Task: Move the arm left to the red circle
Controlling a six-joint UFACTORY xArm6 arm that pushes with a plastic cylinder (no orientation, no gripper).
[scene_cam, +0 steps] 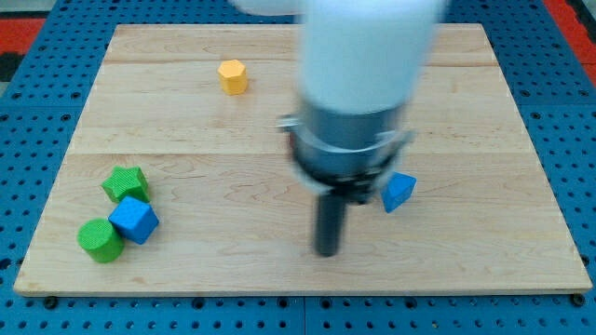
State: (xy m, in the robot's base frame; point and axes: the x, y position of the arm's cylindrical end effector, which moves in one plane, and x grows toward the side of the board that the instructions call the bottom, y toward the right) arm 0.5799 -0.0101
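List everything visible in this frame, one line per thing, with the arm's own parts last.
yellow block: 1, yellow, hexagon-like, near the view's top, left of centre.
green block: 1, green, irregular shape, lower left, touching the blue cube.
blue cube: 1, blue, lower left, between the two green blocks.
green cylinder: 1, green, lowest of the left cluster, against the blue cube.
blue block: 1, blue, angular, right of centre, partly hidden behind the arm.
wooden board: 1, light wood, on a blue perforated base.
red circle: 1, red, only a sliver visible at the arm's left edge.
arm body: 1, white and grey, blurred, centre.
my tip: 1, dark rod end, lower centre, touching no block, below-left of the blue block.
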